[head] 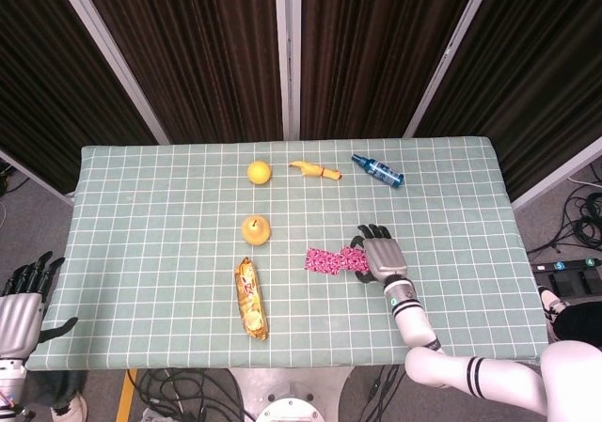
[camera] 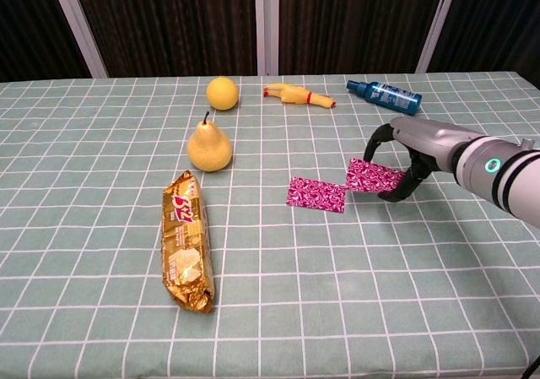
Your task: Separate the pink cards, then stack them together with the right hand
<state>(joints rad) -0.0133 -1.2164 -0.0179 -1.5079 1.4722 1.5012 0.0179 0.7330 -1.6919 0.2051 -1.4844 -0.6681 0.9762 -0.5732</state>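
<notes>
One pink patterned card (camera: 315, 194) (head: 322, 261) lies flat on the green checked cloth near the table's middle. A second pink card (camera: 373, 175) (head: 353, 257) is lifted off the cloth, pinched in my right hand (camera: 403, 155) (head: 379, 255), and its left edge hangs just above the right end of the flat card. My left hand (head: 21, 305) hangs off the table's left front corner with its fingers apart and nothing in it; the chest view does not show it.
A gold snack packet (camera: 186, 239) lies at the front left, a pear (camera: 209, 148) and a yellow ball (camera: 223, 93) behind it. A yellow rubber chicken (camera: 295, 96) and a blue bottle (camera: 385, 96) lie along the far side.
</notes>
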